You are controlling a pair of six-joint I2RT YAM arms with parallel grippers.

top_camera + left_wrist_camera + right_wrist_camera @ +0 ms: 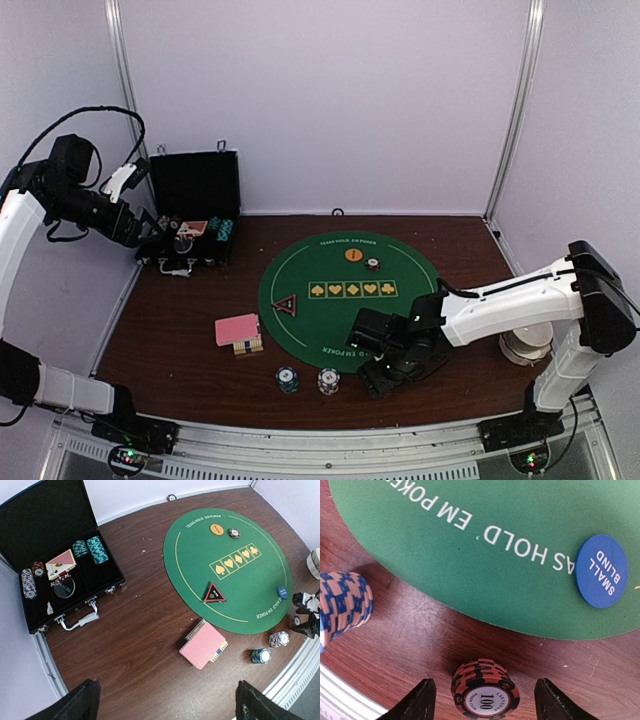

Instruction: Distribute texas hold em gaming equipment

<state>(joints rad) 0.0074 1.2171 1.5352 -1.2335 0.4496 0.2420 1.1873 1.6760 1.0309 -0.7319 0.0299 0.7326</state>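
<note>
My right gripper (485, 700) is open low over the table, its fingers either side of a red-brown chip stack (485, 690) just off the green mat (470, 555). A blue disc button (600, 571) lies on the mat's edge. Teal (288, 379) and white (328, 381) chip stacks stand at the front. The pink-backed cards (202, 643) lie left of the mat. The triangle marker (214, 593), an orange button (216, 529) and a small chip stack (233, 532) sit on the mat. My left gripper (167, 700) is open and empty, high near the case.
The black hinged case (55, 570) stands open at the back left with more chips and cards inside. A stack of round white dishes stands at the right, behind my right arm. White walls enclose the table on three sides.
</note>
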